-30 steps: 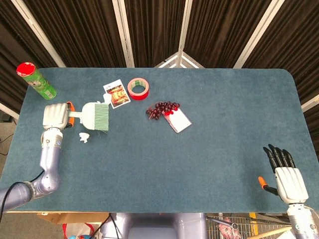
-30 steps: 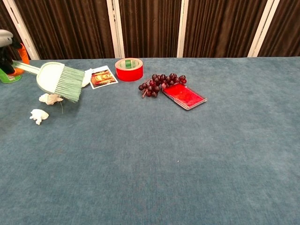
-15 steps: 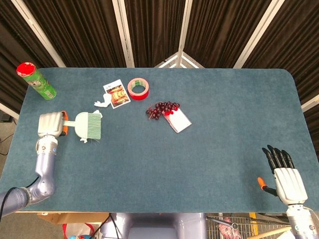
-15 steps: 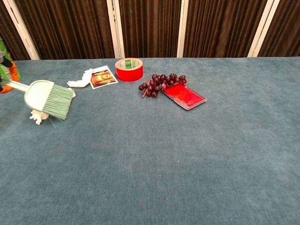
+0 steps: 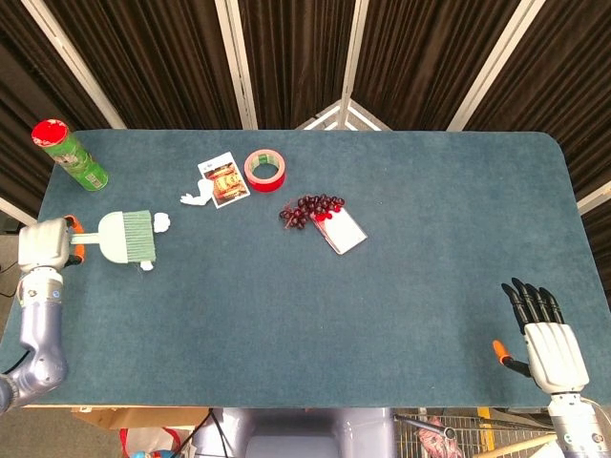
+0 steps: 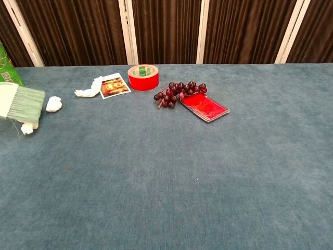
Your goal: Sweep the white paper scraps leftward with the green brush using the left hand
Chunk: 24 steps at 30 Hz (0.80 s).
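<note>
Head view shows the green plastic brush with pale green bristles [image 5: 126,237] held up over the table near the table's left edge, its handle gripped by the left hand [image 5: 43,246]. Two crumpled white paper scraps [image 5: 161,222] sit at the bristle tips; a third flatter scrap [image 5: 195,198] lies apart, beside a printed photo card [image 5: 223,180] whose writing is too small to read. The right hand [image 5: 546,334] hovers with fingers spread, holding nothing, over the blue felt table [image 5: 401,305].

Green brush [image 5: 127,237] held above the table, bristles rightward; white paper scraps [image 5: 161,223] touching its bristle tips
</note>
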Available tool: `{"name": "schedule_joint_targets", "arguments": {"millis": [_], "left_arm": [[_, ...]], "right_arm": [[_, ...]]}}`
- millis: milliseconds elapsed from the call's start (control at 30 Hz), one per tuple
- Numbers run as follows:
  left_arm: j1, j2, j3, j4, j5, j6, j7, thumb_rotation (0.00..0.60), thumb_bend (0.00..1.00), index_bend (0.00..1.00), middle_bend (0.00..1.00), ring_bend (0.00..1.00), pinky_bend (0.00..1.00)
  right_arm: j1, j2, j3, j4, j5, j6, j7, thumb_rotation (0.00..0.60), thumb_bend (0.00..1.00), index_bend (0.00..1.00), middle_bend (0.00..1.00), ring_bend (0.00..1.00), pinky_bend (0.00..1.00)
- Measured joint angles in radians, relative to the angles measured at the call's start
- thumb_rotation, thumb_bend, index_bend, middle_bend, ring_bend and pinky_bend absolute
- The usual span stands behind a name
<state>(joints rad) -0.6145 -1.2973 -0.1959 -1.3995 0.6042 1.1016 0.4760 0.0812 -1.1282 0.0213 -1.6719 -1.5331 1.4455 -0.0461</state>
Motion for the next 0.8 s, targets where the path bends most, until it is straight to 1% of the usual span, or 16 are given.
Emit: {"name": "schedule_joint_targets", "arguments": {"millis": [133,267,400,467,533,567,633,700,733,800], "left_arm": [[0.031,0.052,-0.019,-0.085,0.074,0.034,-0.078,0.6,0.73,0.77,1.0,1.0,1.0],[0.058,0.09,-0.024,-0.19,0.165,0.071,-0.13,0.6,0.72,0.76,1.0,1.0,1.0],[0.083,0.104,-0.004,-0.304,0.262,0.1,-0.154,0.6,0.71,0.75,1.0,1.0,1.0],[0.094,0.096,0.024,-0.362,0.314,0.113,-0.151,0.6,0.69,0.73,1.0,1.0,1.0],[0.101,0.07,0.06,-0.405,0.355,0.121,-0.134,0.6,0.63,0.69,1.0,1.0,1.0],[0.104,0.048,0.078,-0.417,0.366,0.123,-0.119,0.6,0.59,0.66,1.0,1.0,1.0],[0.105,0.008,0.094,-0.426,0.374,0.125,-0.094,0.6,0.51,0.62,1.0,1.0,1.0],[0.105,-0.036,0.108,-0.429,0.377,0.128,-0.066,0.6,0.37,0.58,1.0,1.0,1.0],[0.105,-0.074,0.118,-0.429,0.378,0.131,-0.04,0.6,0.32,0.56,1.0,1.0,1.0],[0.106,-0.111,0.128,-0.427,0.379,0.137,-0.011,0.6,0.15,0.48,1.0,1.0,1.0]], "right_arm": [[-0.001,-0.001,0.0,0.002,-0.006,0.004,-0.001,0.6,0.32,0.0,0.0,0.0,0.0],[0.0,-0.002,0.0,0.005,-0.006,0.004,-0.002,0.6,0.32,0.0,0.0,0.0,0.0],[0.0,-0.002,0.001,0.006,-0.002,0.002,-0.001,0.6,0.32,0.0,0.0,0.0,0.0],[0.0,-0.002,0.002,0.007,-0.001,0.001,-0.002,0.6,0.32,0.0,0.0,0.0,0.0],[0.0,-0.002,0.002,0.006,0.001,0.001,-0.002,0.6,0.32,0.0,0.0,0.0,0.0],[-0.001,-0.002,0.002,0.006,0.001,0.002,-0.002,0.6,0.32,0.0,0.0,0.0,0.0],[-0.002,-0.002,0.003,0.005,0.002,0.004,-0.002,0.6,0.32,0.0,0.0,0.0,0.0],[-0.003,-0.001,0.003,0.005,0.002,0.006,-0.001,0.6,0.32,0.0,0.0,0.0,0.0],[-0.003,-0.001,0.004,0.005,0.003,0.007,0.0,0.6,0.32,0.0,0.0,0.0,0.0],[-0.004,0.001,0.004,0.006,0.004,0.008,0.003,0.6,0.32,0.0,0.0,0.0,0.0]]}}
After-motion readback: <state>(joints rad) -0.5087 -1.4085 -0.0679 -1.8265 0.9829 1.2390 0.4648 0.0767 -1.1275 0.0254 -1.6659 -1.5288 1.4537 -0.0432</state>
